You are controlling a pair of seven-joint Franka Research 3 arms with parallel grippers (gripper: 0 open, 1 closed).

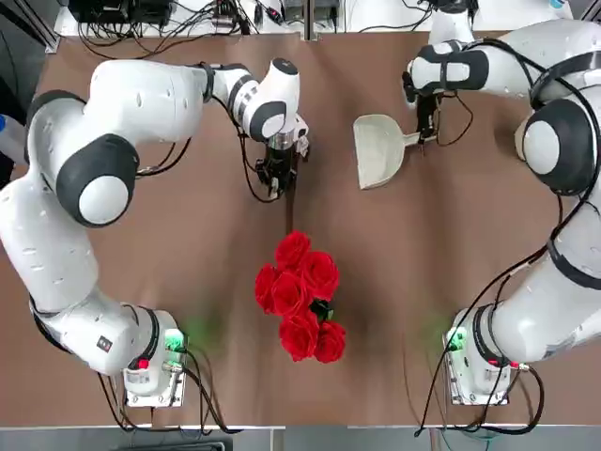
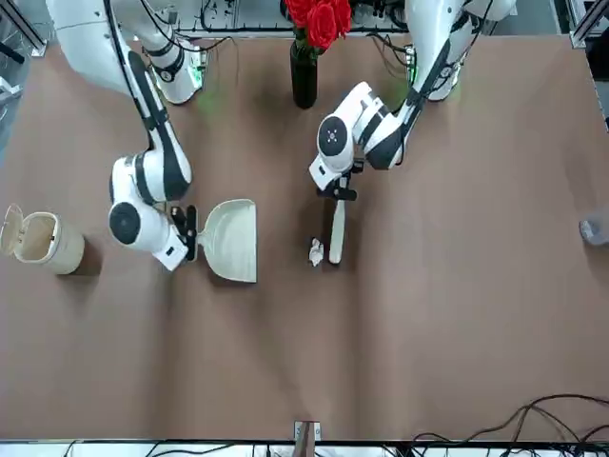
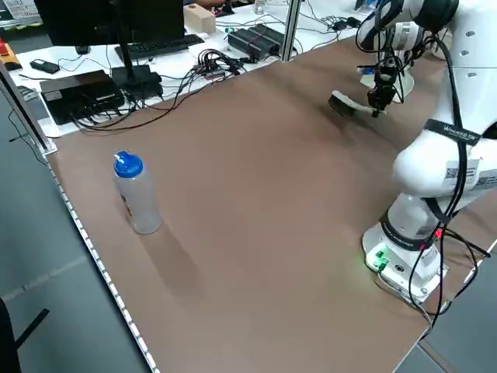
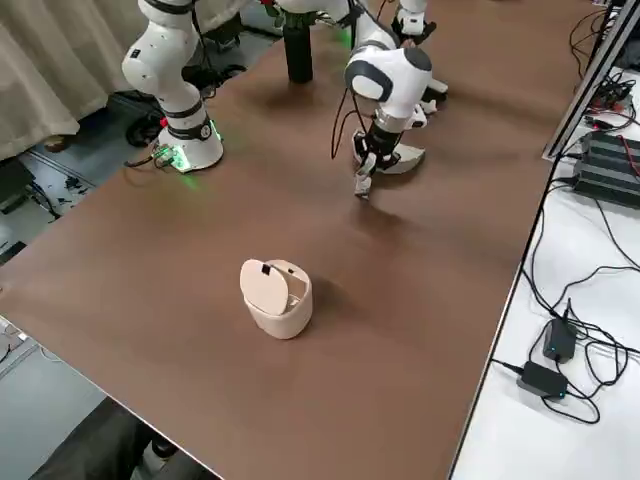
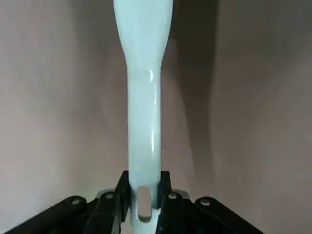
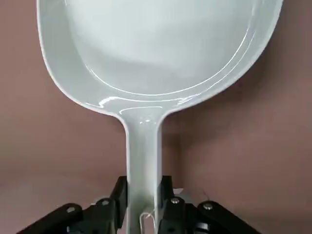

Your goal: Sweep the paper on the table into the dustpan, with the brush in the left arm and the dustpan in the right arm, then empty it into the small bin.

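**Obs 1:** Clamped fingers (image 5: pixel 127 195) are filling the left wrist view: the left gripper (image 2: pixel 340 190) is pinching the brush (image 2: pixel 337 233) at the end of its cream handle. Same picture on the other wrist, with the right gripper (image 2: pixel 188 231) closed tight on the dustpan (image 2: pixel 231 240) by its short handle.

**Obs 2:** Noting positions from the front view. The paper (image 2: pixel 315 252) is lying on the table (image 2: pixel 457 333) just beside the brush head, at its 9 o'clock. The dustpan is sitting well apart from the paper, also toward 9 o'clock. The small bin (image 2: pixel 52 243) is standing beyond the pan, same direction, lid tipped up.

**Obs 1:** What is worrying you?

**Obs 2:** That gap. If the brush is flicking the ball quickly, such a light thing is probably rolling wide of the pan's mouth or bouncing off its wall. I cannot tell whether the pan's lip is touching the table; if it is riding high, the ball is likely slipping underneath.

**Obs 1:** And the roses (image 1: pixel 300 296)?

**Obs 2:** Standing at 12 o'clock from the brush, near the left arm (image 2: pixel 381 133). A wide backswing is risking a knock there.
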